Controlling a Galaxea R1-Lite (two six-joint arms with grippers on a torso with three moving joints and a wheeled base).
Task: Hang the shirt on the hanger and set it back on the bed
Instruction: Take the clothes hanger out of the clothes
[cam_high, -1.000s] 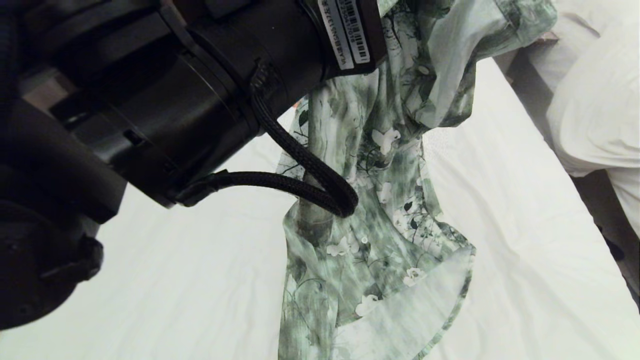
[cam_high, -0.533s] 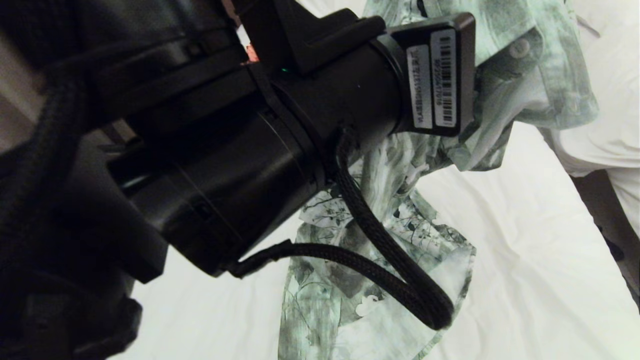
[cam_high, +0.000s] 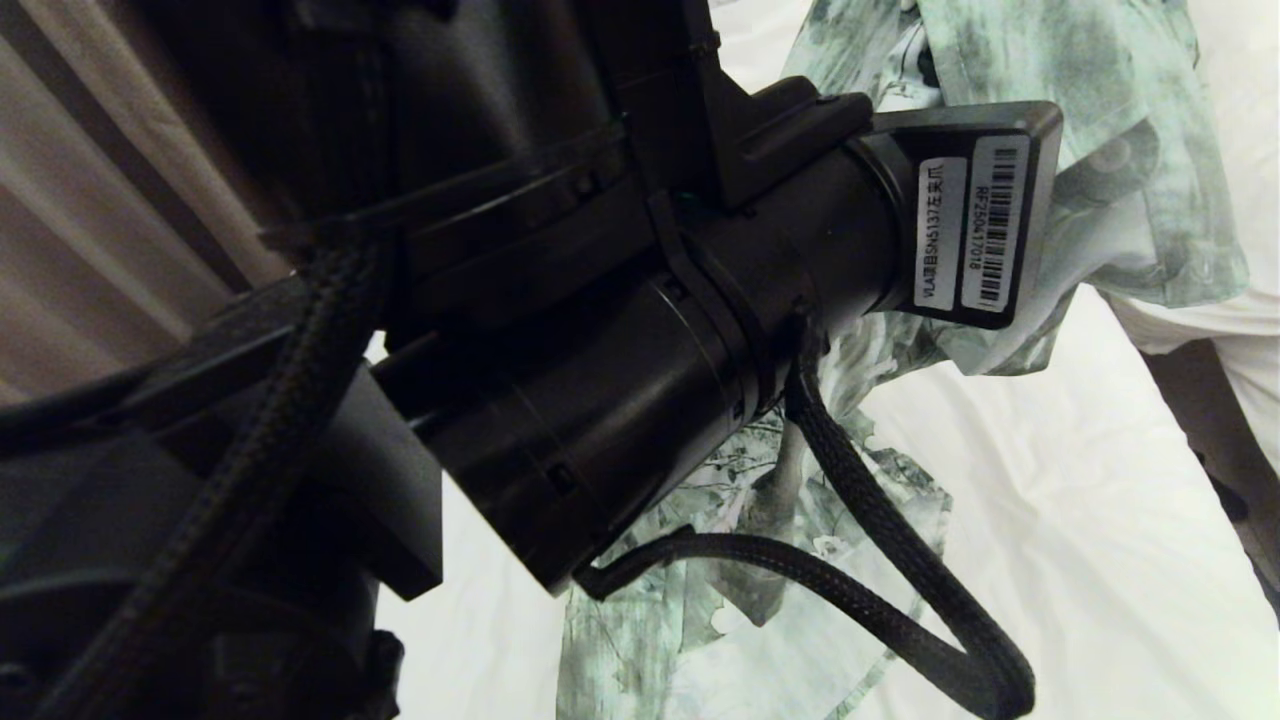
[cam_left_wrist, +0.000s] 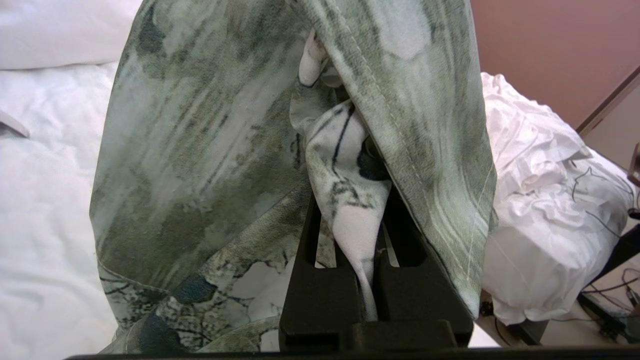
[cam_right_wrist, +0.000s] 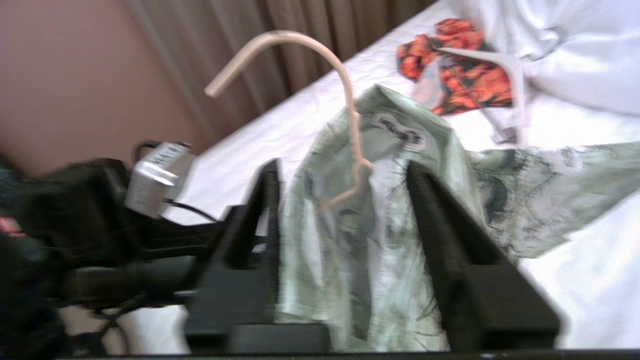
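Holding a pinch of the shirt (cam_left_wrist: 200, 150), my left hand (cam_left_wrist: 372, 280) is clenched on a thin fold of cloth that runs down between its fingers (cam_left_wrist: 320, 295), while the rest of the garment drapes over and ahead of that hand. I judge the fabric light, soft and limp: it collapses into folds, gives no support of its own, and could slide out of a narrow pinch if tugged sideways. A stitched hem runs just above the fingers, and I think a seam or the collar band would give the firmest purchase.

My right hand (cam_right_wrist: 345, 260) is released, its fingers standing wide with the shirt's open front between and beyond them. Past the fingertips the hanger (cam_right_wrist: 350, 130) rises out of the collar, its long curved hook up in the air. It is a thin cream wire, stiff but springy, I'd guess, and smooth enough to turn in a grip; the neck below the hook looks the best place to take it.

The printed cloth is matte, brushed green and white with dark leaves. Its lower part trails onto the bed (cam_high: 1050, 520), whose white sheet is wrinkled.
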